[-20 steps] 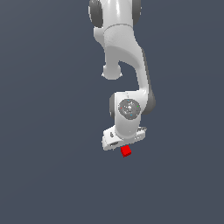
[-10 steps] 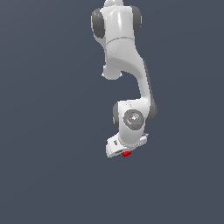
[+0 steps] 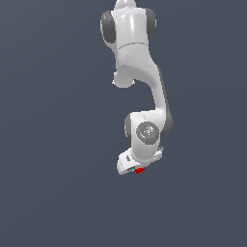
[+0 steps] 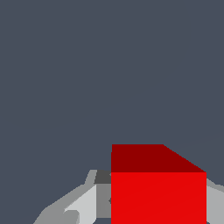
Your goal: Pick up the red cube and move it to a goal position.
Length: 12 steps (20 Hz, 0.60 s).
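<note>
The red cube (image 4: 157, 197) fills the low part of the wrist view, with a grey finger (image 4: 83, 205) against one side and another finger (image 4: 215, 201) against the other. My gripper (image 4: 157, 214) is shut on it. In the exterior view the white arm reaches down the frame, and only a sliver of the red cube (image 3: 140, 170) shows under the white hand. There the gripper (image 3: 137, 169) is mostly hidden by the wrist.
A plain dark grey surface (image 3: 58, 144) lies all round the arm in both views. No other object or goal marker shows.
The hand has tilted and dropped over the cube, so less red shows than a second ago. The arm's upper links have shifted slightly down the exterior view.
</note>
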{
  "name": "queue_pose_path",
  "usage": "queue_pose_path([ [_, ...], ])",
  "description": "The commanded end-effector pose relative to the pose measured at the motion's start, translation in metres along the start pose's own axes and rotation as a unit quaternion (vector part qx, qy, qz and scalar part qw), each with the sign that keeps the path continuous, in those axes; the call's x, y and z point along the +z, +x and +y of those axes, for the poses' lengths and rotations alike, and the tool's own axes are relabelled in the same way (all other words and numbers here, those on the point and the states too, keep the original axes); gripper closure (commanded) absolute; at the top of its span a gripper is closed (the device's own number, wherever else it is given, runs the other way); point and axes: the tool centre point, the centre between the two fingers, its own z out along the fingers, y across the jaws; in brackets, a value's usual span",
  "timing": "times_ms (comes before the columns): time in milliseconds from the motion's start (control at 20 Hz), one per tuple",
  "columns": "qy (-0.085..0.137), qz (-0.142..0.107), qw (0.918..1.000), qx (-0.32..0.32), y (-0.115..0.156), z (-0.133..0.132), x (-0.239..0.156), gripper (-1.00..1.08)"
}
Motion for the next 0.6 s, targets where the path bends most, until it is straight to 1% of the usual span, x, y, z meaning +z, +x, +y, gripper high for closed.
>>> queue_pose_path([
  [0, 0.0, 0.0, 1.0, 0.0, 0.0, 0.0, 0.0, 1.08],
  [300, 0.0, 0.0, 1.0, 0.0, -0.001, 0.0, -0.002, 1.08],
  [550, 0.0, 0.0, 1.0, 0.0, -0.005, 0.002, -0.014, 1.08],
])
